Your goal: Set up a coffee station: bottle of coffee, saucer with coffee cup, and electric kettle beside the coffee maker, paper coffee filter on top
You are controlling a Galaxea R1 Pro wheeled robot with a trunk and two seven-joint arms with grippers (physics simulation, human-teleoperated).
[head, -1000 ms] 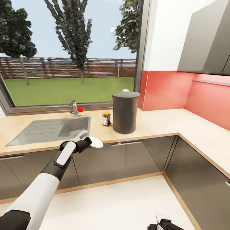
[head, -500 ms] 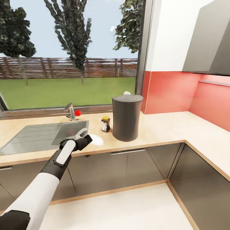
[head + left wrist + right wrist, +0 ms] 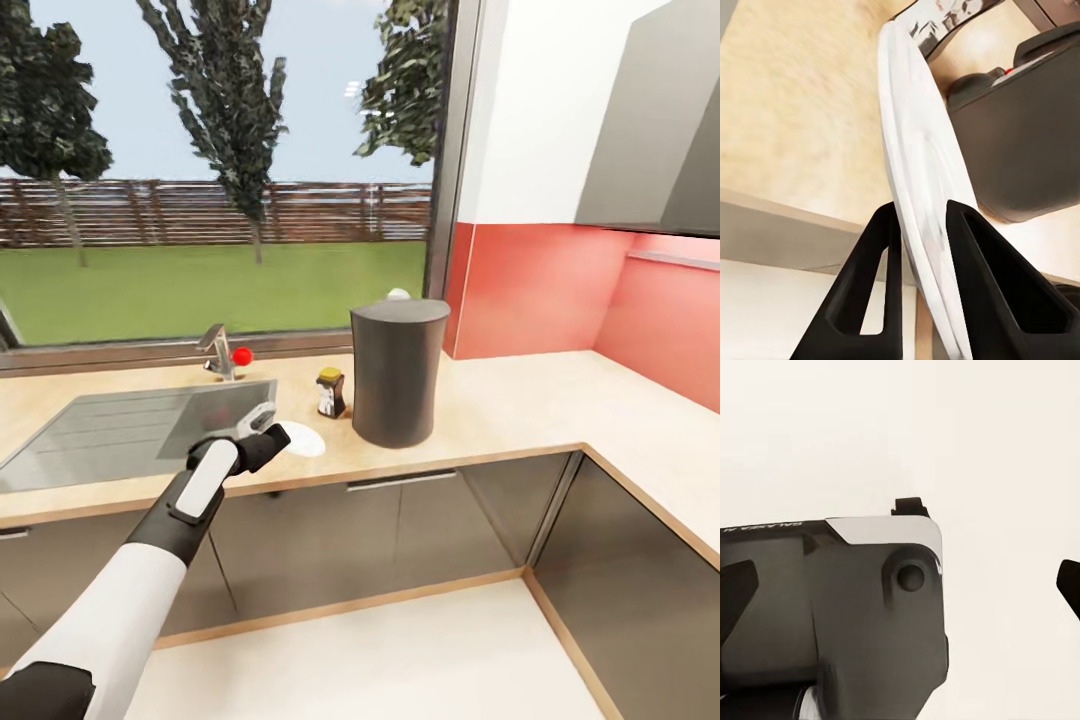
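Left claw (image 3: 268, 437) gripping the saucer (image 3: 300, 440) over the countertop (image 3: 520, 405).
Bottle of coffee (image 3: 331, 392) label unreadable; the view is shifting slightly; right claw's state unclear.

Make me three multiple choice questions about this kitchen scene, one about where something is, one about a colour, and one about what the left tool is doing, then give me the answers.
1. Where does the bottle of coffee stand?
A. On the countertop between the sink and the coffee maker
B. Inside the sink
C. On top of the coffee maker

2. What colour is the bottle's cap?
A. Red
B. Yellow-amber
C. White

3. What is the state of the left tool?
A. Open and empty
B. Shut on the bottle
C. Shut on the saucer

Answers:
1. A, the head view shows the bottle upright on the worktop just beside the grey drum, on its sink side.
2. B, the cap looks yellow-amber above the dark body.
3. C, the left wrist view shows both fingers pinching the white plate's rim, near the counter's front edge.
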